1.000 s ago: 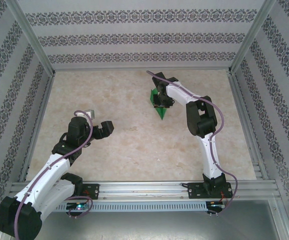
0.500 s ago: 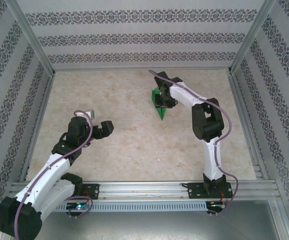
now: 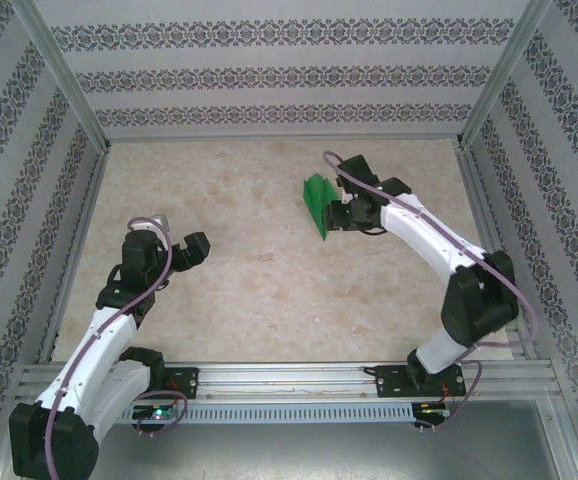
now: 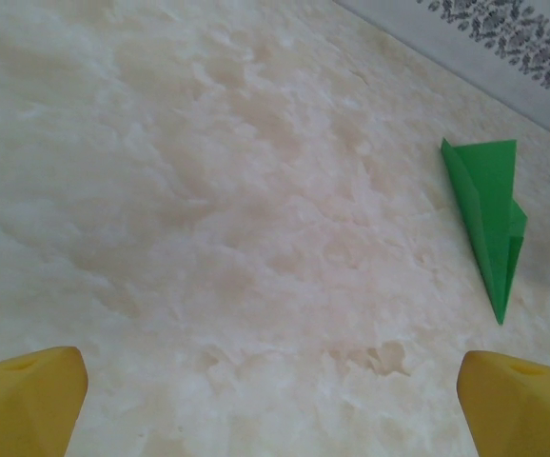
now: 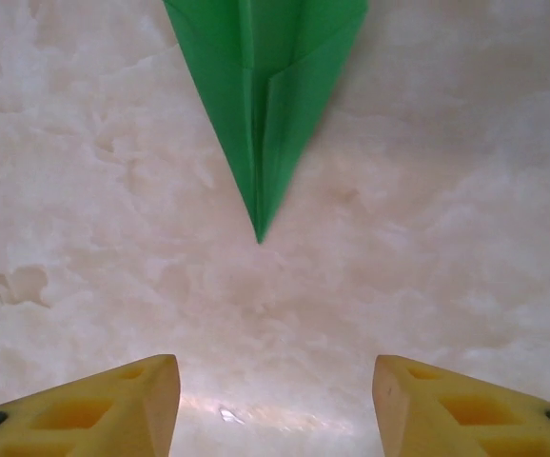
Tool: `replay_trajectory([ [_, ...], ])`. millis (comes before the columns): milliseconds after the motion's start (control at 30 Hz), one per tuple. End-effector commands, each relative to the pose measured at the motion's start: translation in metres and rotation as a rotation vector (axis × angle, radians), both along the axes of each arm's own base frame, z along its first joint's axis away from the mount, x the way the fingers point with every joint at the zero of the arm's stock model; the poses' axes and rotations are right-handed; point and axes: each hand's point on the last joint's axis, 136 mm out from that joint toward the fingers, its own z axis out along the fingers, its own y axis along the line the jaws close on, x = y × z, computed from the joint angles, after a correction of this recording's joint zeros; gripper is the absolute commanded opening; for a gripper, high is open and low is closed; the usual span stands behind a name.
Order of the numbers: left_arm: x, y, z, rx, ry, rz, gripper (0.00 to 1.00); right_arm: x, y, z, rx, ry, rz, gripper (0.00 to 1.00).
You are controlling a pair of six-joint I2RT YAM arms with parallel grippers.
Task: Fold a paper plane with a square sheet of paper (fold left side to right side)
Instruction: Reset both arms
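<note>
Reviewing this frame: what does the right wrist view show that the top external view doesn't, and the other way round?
Right wrist: the paper plane up close, with its centre crease, layered flaps and sharp nose aimed at the open right claw, which holds nothing. Top external: the left claw, open, off to the plane's left, and the patterned walls around the workspace. Shared: the green plane lying on the marbled table, clear of the right claw.

Setting: a robotics lab test cell. Evidence: marble-look tabletop [image 3: 269,300] boxed in by patterned panel walls [image 3: 279,80] on aluminium posts [image 3: 66,80]. Left arm [image 3: 99,340] and right arm [image 3: 429,232] are bolted to an aluminium rail [image 3: 289,376]. A slotted cable duct [image 3: 289,412] runs along the near edge.
</note>
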Motion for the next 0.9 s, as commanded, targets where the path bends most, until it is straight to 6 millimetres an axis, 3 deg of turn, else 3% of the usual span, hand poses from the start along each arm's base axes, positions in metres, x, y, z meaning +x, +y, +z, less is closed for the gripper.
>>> replay_trajectory([
  [0,0.002,0.01,0.01,0.042,-0.026,0.012,1.0,-0.007,-0.02,0.012,-0.008,-0.061,-0.011,0.6],
  [167,0.006,0.022,0.018,0.079,-0.057,0.054,1.0,-0.019,-0.056,0.032,-0.067,-0.171,-0.042,0.76],
  [367,0.007,0.049,0.01,0.198,-0.048,0.134,1.0,-0.021,-0.108,0.035,-0.11,-0.289,-0.144,0.97],
  [533,0.005,0.065,0.002,0.276,-0.036,0.178,1.0,-0.019,-0.141,0.019,-0.119,-0.377,-0.212,0.98],
  [733,0.006,0.081,-0.01,0.384,-0.061,0.211,1.0,-0.006,-0.164,-0.001,-0.156,-0.566,-0.253,0.98],
  [867,0.01,0.087,-0.016,0.434,-0.089,0.221,1.0,0.006,-0.167,-0.012,-0.158,-0.663,-0.253,0.98],
])
